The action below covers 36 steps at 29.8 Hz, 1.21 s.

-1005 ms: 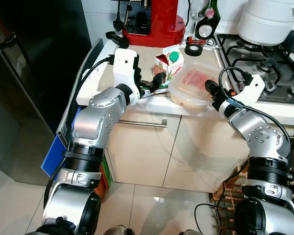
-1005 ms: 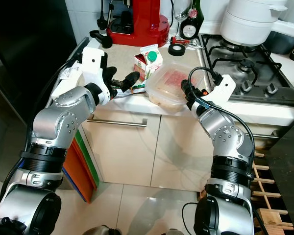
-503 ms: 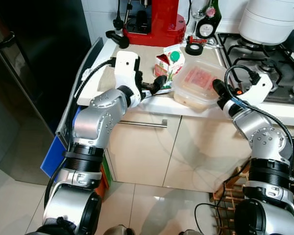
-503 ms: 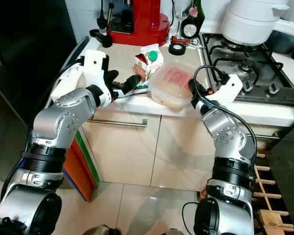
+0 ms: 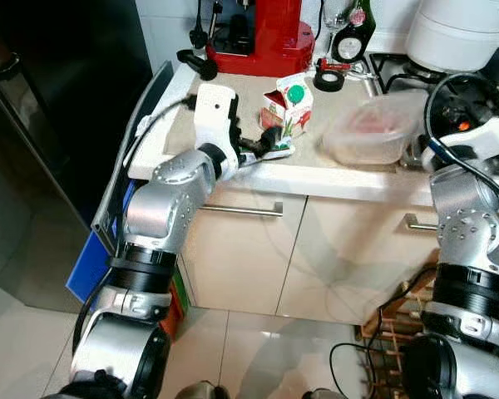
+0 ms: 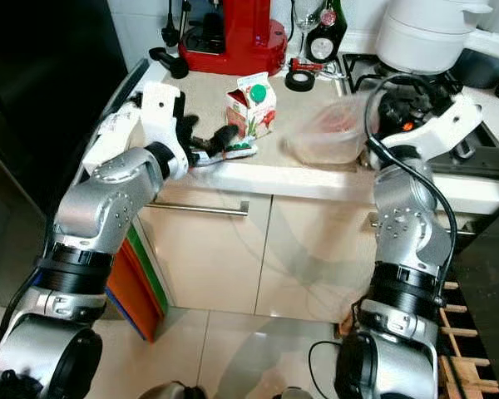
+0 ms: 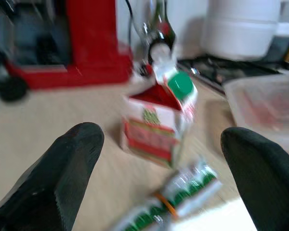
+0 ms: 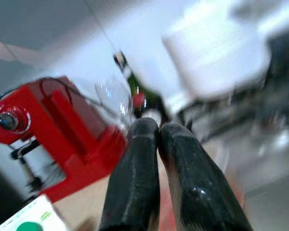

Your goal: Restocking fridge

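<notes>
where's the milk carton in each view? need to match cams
Left eye: milk carton on the counter, upper centre, just beyond the left hand.
Right eye: upper centre.
Left wrist: centre, between the two fingers.
Right wrist: a white corner with a green cap, bottom left.
Shared landmark: red coffee machine.

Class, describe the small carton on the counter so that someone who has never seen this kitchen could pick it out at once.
Start at the red coffee machine at the back of the beige counter. In front of it, towards the counter's front edge, stands the small carton, ahead of the open left claw. Unlike the clear plastic container beside it, it is an upright red and white box with a green round cap.
</notes>
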### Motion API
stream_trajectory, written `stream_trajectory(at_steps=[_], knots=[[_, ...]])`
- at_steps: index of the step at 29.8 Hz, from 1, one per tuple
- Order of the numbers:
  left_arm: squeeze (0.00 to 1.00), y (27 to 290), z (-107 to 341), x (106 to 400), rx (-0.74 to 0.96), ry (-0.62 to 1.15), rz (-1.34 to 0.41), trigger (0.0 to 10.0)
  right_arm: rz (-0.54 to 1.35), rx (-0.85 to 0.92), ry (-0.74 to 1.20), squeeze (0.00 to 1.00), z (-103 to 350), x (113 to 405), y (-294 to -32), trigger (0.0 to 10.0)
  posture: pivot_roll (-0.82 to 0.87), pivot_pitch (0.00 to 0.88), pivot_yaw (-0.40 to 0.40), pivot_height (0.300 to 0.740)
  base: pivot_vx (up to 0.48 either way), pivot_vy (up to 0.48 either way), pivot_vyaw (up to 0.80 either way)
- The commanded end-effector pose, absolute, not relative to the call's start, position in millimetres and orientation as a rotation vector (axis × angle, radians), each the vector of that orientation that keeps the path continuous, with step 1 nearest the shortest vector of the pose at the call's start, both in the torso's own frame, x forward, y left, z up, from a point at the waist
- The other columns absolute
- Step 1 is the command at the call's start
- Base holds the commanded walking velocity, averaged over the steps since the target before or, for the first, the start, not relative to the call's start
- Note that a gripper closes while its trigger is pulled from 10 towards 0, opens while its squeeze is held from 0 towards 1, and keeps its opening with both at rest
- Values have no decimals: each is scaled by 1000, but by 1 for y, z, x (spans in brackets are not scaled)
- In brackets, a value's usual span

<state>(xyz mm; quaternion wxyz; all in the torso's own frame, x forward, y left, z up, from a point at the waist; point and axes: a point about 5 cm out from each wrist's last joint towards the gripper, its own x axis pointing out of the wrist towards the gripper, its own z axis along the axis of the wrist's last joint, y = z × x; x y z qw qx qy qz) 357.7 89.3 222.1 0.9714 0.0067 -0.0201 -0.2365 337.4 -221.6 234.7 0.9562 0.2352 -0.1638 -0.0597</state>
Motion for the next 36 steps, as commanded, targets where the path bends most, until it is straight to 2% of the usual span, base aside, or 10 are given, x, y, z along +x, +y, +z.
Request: stream_trajectory(at_steps=[1,6,7,9,10,11,12,18,19,36], knots=[[0,89,218,356,20,-56,-460,10000,-95,427,-351,0,236,335,-212,0,-123,0,14,740,0,0,0],[0,88,212,355,12,-26,-457,10000,-95,427,-281,0,219,337,-206,0,-121,0,11,740,0,0,0],[0,87,211,355,10,-25,-457,10000,-95,423,-269,0,217,337,-204,8549,-122,0,10,740,0,0,0],[0,87,209,356,20,-24,-455,10000,-106,459,-257,0,212,337,-202,10000,-122,0,10,740,0,0,0],[0,87,207,357,22,-27,-454,10000,-115,526,-249,0,207,336,-201,3059,-122,0,9,740,0,0,0],[0,87,207,357,22,-27,-454,10000,-115,526,-249,0,207,336,-201,3059,-122,0,9,740,0,0,0],[0,87,206,357,26,-26,-452,10000,-137,548,-219,0,203,336,-202,7961,-123,0,10,740,0,0,0],[0,86,208,357,26,-32,-456,10000,-213,548,-173,0,198,338,-212,10000,-126,0,11,740,0,0,0],[0,86,208,357,26,-33,-456,10000,-221,566,-191,1000,201,337,-214,10000,-127,0,11,740,0,0,0],[0,81,208,356,26,-32,-485,10000,-158,767,-154,1000,203,336,-211,10000,-130,0,15,740,0,0,0]])
